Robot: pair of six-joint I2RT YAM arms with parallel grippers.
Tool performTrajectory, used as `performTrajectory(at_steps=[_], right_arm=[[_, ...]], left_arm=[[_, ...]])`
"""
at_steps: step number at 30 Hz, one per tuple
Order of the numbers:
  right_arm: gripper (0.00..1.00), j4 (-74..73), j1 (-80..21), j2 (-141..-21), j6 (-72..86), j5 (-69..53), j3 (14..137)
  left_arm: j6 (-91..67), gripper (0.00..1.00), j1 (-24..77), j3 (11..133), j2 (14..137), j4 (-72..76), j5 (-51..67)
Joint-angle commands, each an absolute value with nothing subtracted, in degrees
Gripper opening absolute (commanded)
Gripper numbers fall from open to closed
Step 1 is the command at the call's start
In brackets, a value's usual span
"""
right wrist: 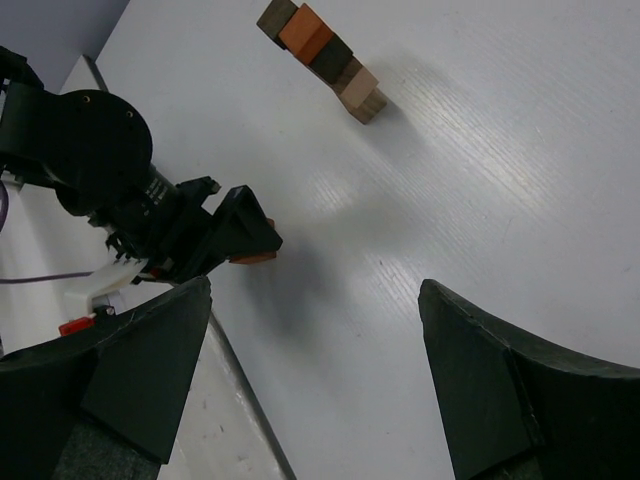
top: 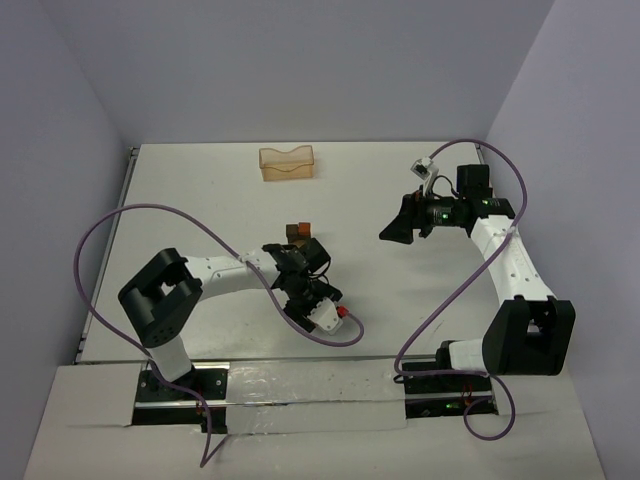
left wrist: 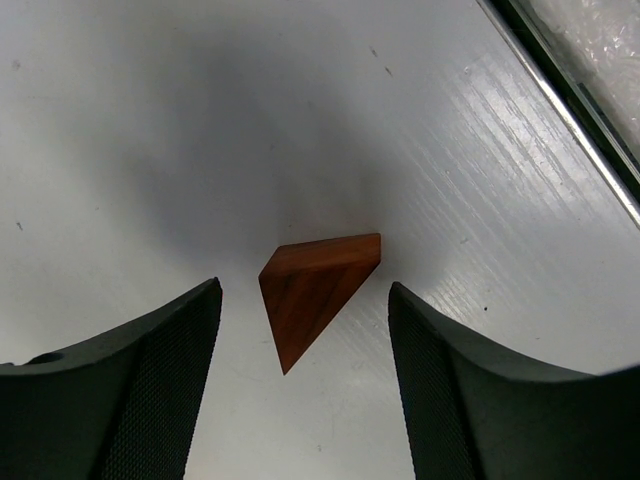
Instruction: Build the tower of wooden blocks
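A reddish-brown triangular wedge point(left wrist: 318, 290) lies flat on the white table point(left wrist: 150, 120). My left gripper point(left wrist: 304, 292) hangs over it, open, one finger on each side with a gap to the wood. From the right wrist the same wedge point(right wrist: 251, 257) peeks out under the left gripper point(right wrist: 240, 235). The wood block tower point(right wrist: 322, 56) stands beyond it as a stack of several blocks, tan at the base, then dark, orange and dark brown. From above, the tower point(top: 297, 232) sits just behind the left gripper point(top: 298, 290). My right gripper point(top: 400, 222) hovers to the right, open and empty.
A pale orange translucent tray point(top: 287, 162) stands near the back wall. The table's near edge with its metal rail point(left wrist: 570, 100) runs close past the wedge. A purple cable point(top: 330, 340) loops along the table beside the left wrist.
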State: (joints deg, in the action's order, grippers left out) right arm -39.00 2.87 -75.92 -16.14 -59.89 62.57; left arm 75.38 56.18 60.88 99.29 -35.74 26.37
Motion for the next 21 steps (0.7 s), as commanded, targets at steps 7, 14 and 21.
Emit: performTrajectory(at_steps=[7, 14, 21], right_arm=[[0.91, -39.02, 3.16, -76.45, -16.18, -63.27, 63.20], [0.92, -38.23, 3.16, -77.26, -14.68, -64.49, 62.94], [0.93, -36.39, 3.20, -77.51, -11.87, -66.68, 61.01]], left_arm=[[76.91, 0.62, 57.13, 59.78, 99.42, -31.76, 25.41], [74.84, 0.50, 57.57, 59.69, 98.70, -31.03, 25.14], [69.46, 0.41, 58.53, 58.75, 96.36, -27.58, 22.97]])
